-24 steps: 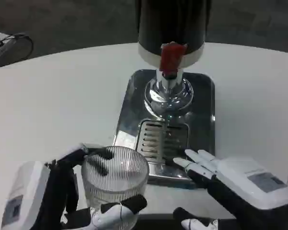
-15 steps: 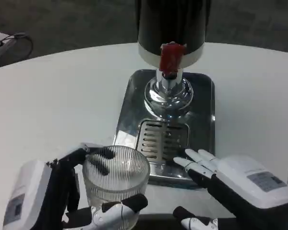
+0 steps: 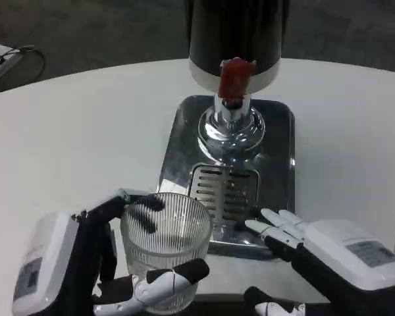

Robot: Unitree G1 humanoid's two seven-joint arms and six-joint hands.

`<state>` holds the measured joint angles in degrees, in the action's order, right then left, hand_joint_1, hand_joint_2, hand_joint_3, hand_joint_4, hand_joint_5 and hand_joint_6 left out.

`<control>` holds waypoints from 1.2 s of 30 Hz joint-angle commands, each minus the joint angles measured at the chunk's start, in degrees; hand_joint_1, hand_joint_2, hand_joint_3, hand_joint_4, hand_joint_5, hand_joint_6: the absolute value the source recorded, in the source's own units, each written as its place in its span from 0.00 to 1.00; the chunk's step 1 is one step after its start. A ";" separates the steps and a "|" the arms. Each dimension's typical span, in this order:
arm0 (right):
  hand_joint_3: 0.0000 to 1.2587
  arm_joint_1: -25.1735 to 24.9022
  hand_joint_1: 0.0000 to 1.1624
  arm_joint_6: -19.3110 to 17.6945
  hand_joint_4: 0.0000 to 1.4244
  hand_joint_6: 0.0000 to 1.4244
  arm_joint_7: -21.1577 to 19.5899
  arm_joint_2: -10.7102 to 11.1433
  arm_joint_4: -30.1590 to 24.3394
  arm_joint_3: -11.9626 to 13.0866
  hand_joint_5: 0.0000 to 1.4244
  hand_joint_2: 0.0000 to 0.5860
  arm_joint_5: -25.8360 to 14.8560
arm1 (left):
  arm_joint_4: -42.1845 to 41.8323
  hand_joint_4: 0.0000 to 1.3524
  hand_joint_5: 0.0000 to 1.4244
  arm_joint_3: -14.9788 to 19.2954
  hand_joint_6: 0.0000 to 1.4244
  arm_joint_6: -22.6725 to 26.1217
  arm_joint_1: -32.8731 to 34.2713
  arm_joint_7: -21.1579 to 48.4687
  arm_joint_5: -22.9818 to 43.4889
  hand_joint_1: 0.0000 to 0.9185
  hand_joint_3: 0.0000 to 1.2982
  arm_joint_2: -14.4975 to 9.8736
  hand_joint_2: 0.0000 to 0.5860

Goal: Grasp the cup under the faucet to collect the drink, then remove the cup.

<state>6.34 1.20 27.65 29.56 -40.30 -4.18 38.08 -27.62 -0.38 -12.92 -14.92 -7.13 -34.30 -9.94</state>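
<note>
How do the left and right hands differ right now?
The left hand grips the ribbed glass cup, fingers curled around its wall; the right hand holds nothing. The left sits over bare table; the right's fingers lie spread beside the steel drip tray. Both have white backs.

Our two hands, white shells over black workings

Our left hand (image 3: 85, 263) has a rounded white back plate carrying a small grey rectangular label, and beneath that plate we see black framework running into the palm. Its fingers (image 3: 141, 205) are black along their length with white segments, and the near one ends in a black tip past a white section. Our right hand (image 3: 316, 253) shows a broader white back with a grey label bearing small print we cannot read, perhaps a serial sticker. Its fingers (image 3: 276, 220) are white on top, slim and pointed, while the underside and wrist area look black.
</note>
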 commanded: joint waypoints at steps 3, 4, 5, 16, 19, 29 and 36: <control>0.09 3.83 0.28 -0.12 0.00 0.08 -0.10 0.29 -2.36 3.42 0.00 0.76 -1.75 | 5.62 0.82 0.92 0.57 1.00 0.50 5.44 -1.80 0.37 0.56 0.80 0.08 0.00; 0.09 4.82 0.28 -0.27 0.00 0.08 -0.16 0.42 -2.78 4.49 0.00 0.76 -2.20 | 7.44 0.82 0.92 0.50 1.00 0.53 6.90 -2.39 0.09 0.56 0.80 0.08 0.00; 0.09 5.73 0.28 -0.45 0.00 0.08 -0.21 0.53 -3.20 5.45 0.00 0.76 -2.49 | 9.09 0.82 0.92 0.31 1.00 0.66 8.31 -2.91 -0.23 0.56 0.80 0.15 0.00; 0.09 12.92 0.28 -3.11 0.00 0.08 -0.75 1.71 -4.51 15.25 0.00 0.76 -7.40 | 30.86 0.82 0.92 -4.78 1.00 7.77 30.22 -8.40 -5.36 0.56 0.80 1.46 0.00; 0.09 13.55 0.28 -3.54 0.00 0.08 -0.74 1.78 -4.44 16.31 0.00 0.76 -8.23 | 35.78 0.82 0.92 -5.77 1.00 8.72 34.74 -9.38 -5.19 0.56 0.80 1.04 0.00; 0.09 15.59 0.28 -3.98 0.00 0.08 -0.56 1.73 -5.07 18.25 0.00 0.76 -9.48 | 49.14 0.82 0.92 -8.68 1.00 8.32 45.44 -12.57 -4.11 0.55 0.80 0.45 0.00; 0.09 16.32 0.28 -3.98 0.00 0.08 -0.57 1.87 -5.09 19.40 0.00 0.76 -9.91 | 58.07 0.82 0.91 -11.09 1.00 6.73 52.34 -14.80 -3.47 0.55 0.79 0.62 0.00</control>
<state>21.89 -2.13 27.31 31.44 -44.96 14.54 28.61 28.11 -10.38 -5.22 35.89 -20.88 -38.02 -9.16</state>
